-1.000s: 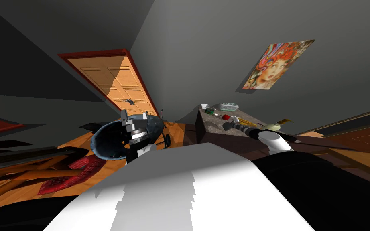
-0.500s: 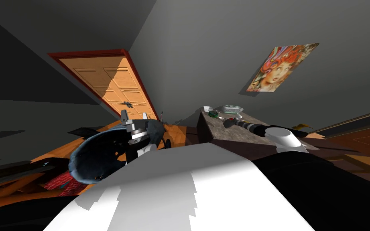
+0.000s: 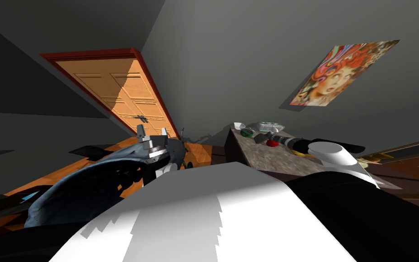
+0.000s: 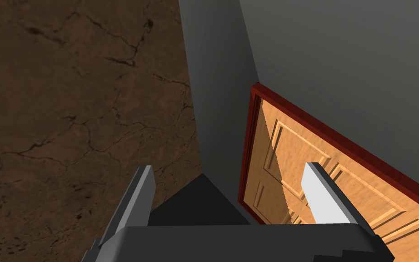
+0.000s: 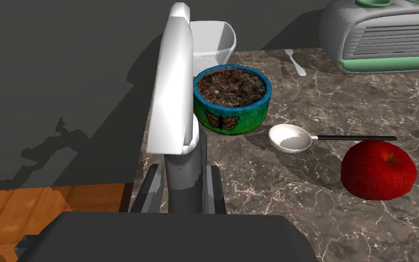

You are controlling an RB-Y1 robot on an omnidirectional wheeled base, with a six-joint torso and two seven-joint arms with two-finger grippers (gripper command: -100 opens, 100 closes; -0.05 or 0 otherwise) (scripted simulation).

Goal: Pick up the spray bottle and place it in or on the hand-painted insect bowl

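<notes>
White with a grey neck, the spray bottle [image 5: 172, 91] is pinched at that neck by the right gripper's [image 5: 184, 178] fingers, over the edge of the brown marbled table [image 5: 295, 209]. Just beyond it sits the round blue-green butterfly-painted bowl [image 5: 231, 98], with a red apple [image 5: 379, 170] nearby. The left gripper's [image 4: 229, 175] fingers are spread, with nothing between them.

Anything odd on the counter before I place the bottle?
Nothing spilled or broken. One oddity: the butterfly bowl is full of brown crumbly matter, so the spray bottle in the right gripper could probably only rest on top.
</notes>
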